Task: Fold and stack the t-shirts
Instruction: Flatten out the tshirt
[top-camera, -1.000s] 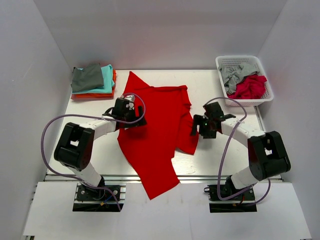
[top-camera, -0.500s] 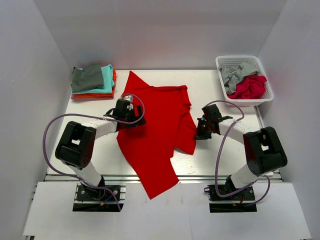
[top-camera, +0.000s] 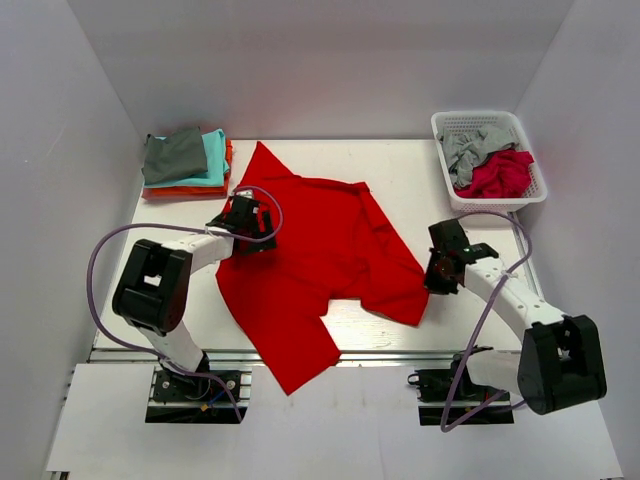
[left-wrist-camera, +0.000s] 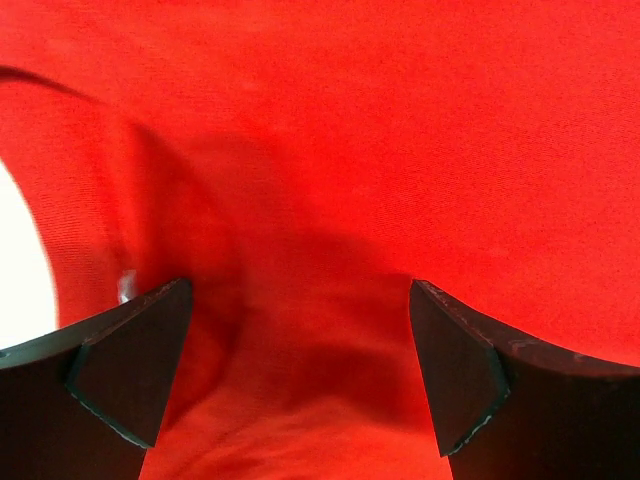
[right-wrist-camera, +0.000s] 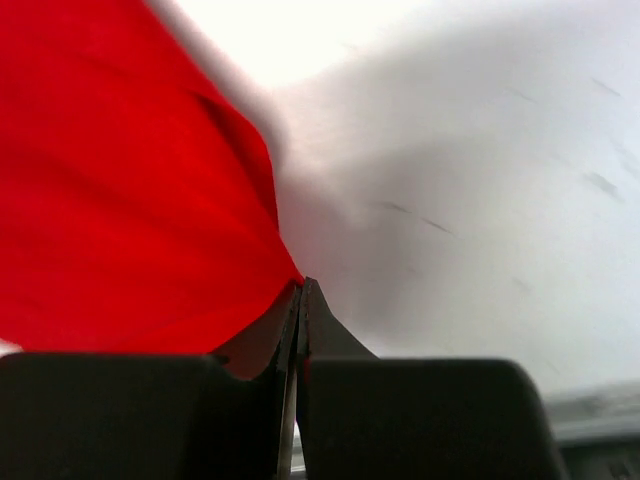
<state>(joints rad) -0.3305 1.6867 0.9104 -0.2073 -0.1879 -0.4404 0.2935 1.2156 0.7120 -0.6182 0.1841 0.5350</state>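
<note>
**Two white-and-black arms with lilac cables**

The white-shelled left arm (top-camera: 190, 255) and right arm (top-camera: 510, 295) carry boxy black joint housings (top-camera: 152, 287) and stand on black base plates (top-camera: 195, 385). A lilac cable (top-camera: 93, 275) loops beside each. Close up, the left gripper (left-wrist-camera: 298, 290) has dark, matte wedge fingers (left-wrist-camera: 125, 365) — those of the right gripper (right-wrist-camera: 301, 290) look alike.

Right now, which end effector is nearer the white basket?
Right. The right end effector lies on the near side of the white basket; the left end effector is across the red t-shirt, near the folded stack.
</note>
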